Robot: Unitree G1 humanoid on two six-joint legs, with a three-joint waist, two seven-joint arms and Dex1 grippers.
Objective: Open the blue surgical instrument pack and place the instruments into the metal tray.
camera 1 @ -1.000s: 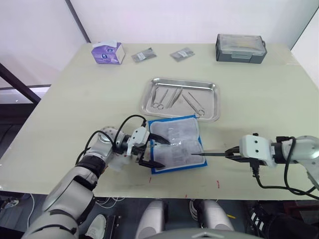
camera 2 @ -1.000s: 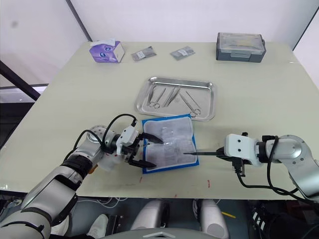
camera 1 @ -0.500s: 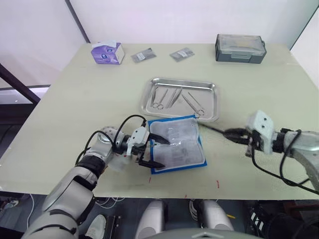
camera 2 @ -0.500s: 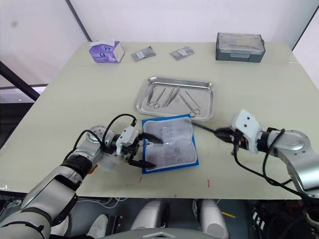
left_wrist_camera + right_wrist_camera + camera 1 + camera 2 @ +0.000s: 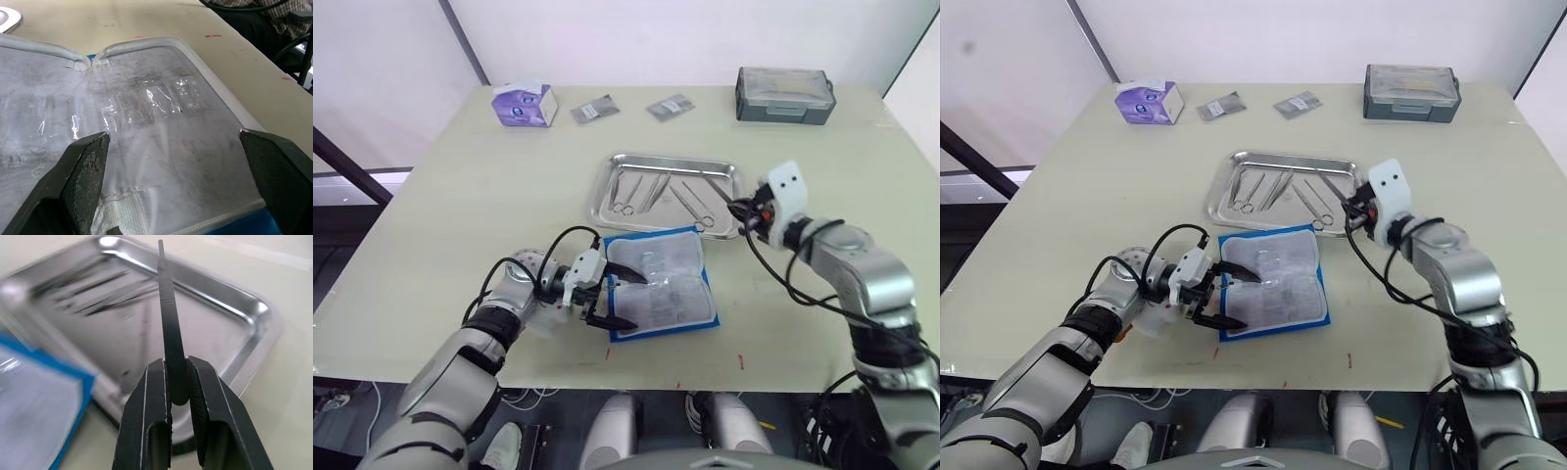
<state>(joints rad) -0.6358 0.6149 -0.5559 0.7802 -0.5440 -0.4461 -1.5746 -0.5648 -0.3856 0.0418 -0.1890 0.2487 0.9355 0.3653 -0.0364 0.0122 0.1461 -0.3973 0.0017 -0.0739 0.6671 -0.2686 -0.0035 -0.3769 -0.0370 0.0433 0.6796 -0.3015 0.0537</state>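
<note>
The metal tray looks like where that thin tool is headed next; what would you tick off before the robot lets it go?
1. Right gripper firmly shut on the slim instrument: ok.
2. Instrument over the metal tray: ok, pointing across it.
3. Bare room in the tray beside the instruments already lying there: ok.
4. Blue surgical instrument pack lying open: ok.
5. Left gripper open, fingers either side of the pack's edge: ok.
6. Pockets emptied: cannot tell.

table: pale cream top (image 5: 460,196), red marks near front edge | wall: white behind | left: dark diagonal frame bar (image 5: 352,166)
</note>
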